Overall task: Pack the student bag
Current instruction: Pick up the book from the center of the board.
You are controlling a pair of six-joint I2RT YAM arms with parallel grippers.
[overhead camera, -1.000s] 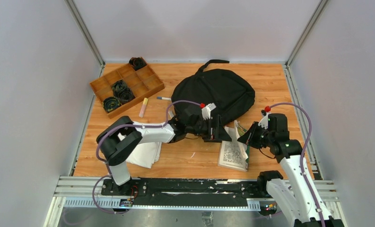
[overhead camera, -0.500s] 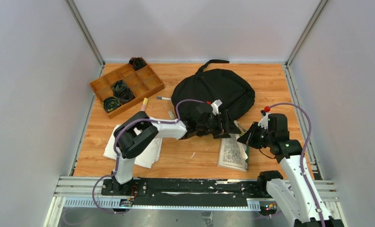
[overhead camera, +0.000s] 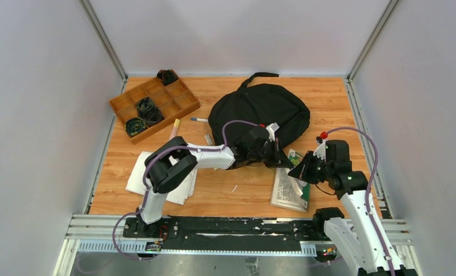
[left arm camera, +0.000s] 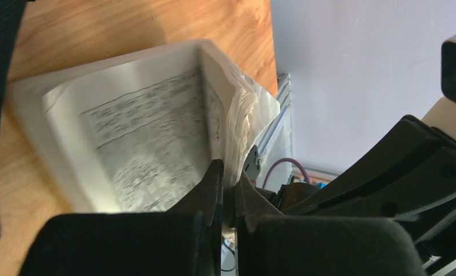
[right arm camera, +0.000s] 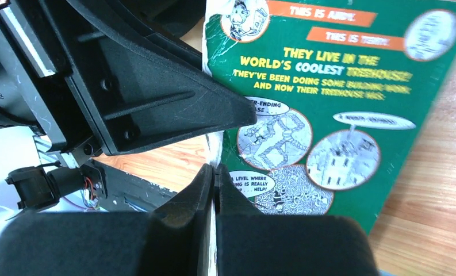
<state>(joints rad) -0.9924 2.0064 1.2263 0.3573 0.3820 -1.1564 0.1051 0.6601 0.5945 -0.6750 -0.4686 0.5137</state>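
Observation:
The student bag [overhead camera: 260,112] is a black backpack lying at the back middle of the table. In front of it on the right, a paperback book [overhead camera: 288,190] with a green cover [right arm camera: 340,103] lies partly opened. My left gripper [overhead camera: 283,156] reaches over the bag's front edge and is shut on a wad of the book's pages [left arm camera: 139,132], which fan upward from its jaws [left arm camera: 228,172]. My right gripper [overhead camera: 299,169] is shut on the edge of the book's cover [right arm camera: 214,172]. The left gripper's black finger [right arm camera: 156,98] sits just beside it.
A wooden compartment tray [overhead camera: 179,92] with black coiled items [overhead camera: 145,109] stands at the back left. A pink marker [overhead camera: 174,131] and a pen [overhead camera: 199,119] lie near it. A folded white cloth [overhead camera: 139,175] lies under the left arm. Grey walls enclose the table.
My left arm swung right from the table's middle to the book, and its open gripper shut on the pages. The book shifted slightly right. The right arm barely moved.

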